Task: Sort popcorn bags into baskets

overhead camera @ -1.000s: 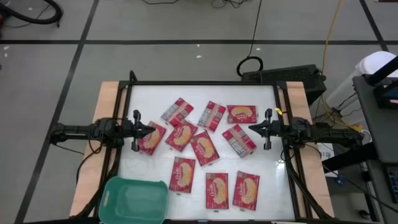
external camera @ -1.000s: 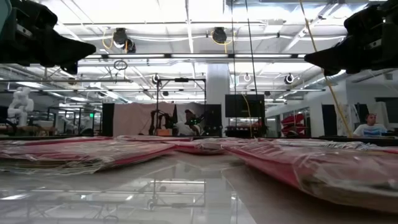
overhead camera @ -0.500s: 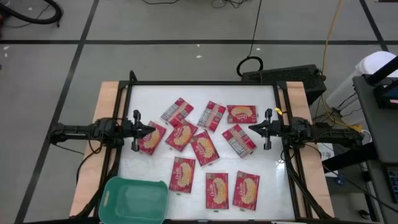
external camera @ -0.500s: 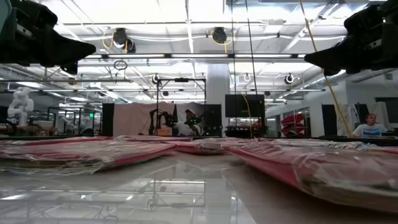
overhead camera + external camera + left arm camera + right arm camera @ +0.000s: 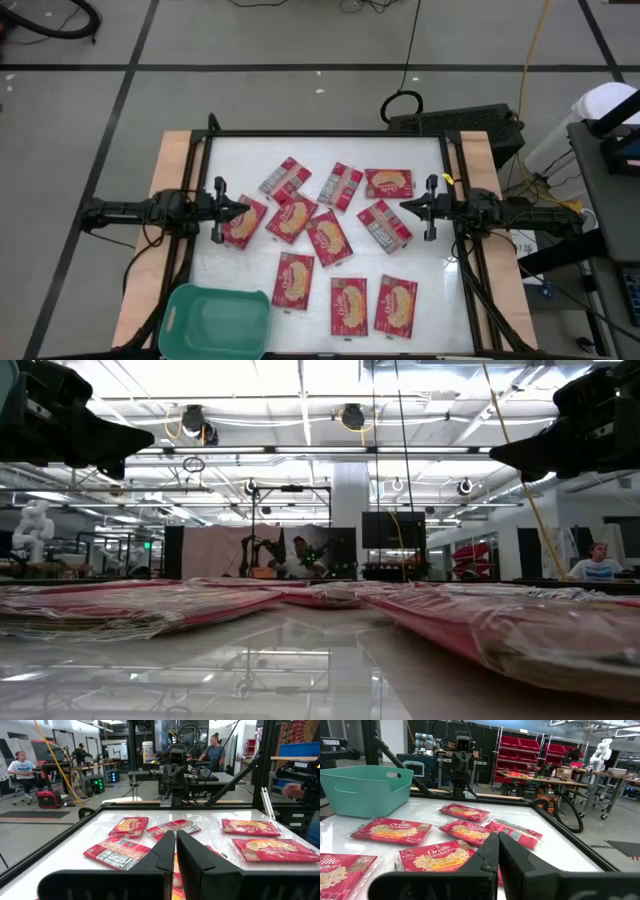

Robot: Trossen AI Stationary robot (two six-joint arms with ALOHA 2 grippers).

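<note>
Several red popcorn bags [image 5: 328, 238] lie flat across the middle of the white table top, some face up [image 5: 391, 831], some showing a white-grey back [image 5: 116, 854]. The teal basket [image 5: 214, 320] stands on the table's near left corner [image 5: 367, 787]. My left gripper [image 5: 247, 207] is shut and points level from the table's left side, above a bag [image 5: 243, 222], touching nothing [image 5: 175, 837]. My right gripper [image 5: 402, 207] is shut and points level from the right side, above a back-up bag [image 5: 385, 225], touching nothing [image 5: 498, 839].
A black frame rail [image 5: 325, 134] runs around the white top, with wooden strips [image 5: 172, 170] outside it on the left and right. Bare table shows along the far edge [image 5: 330, 150] and between basket and bags. People sit and stand in the room beyond [image 5: 20, 765].
</note>
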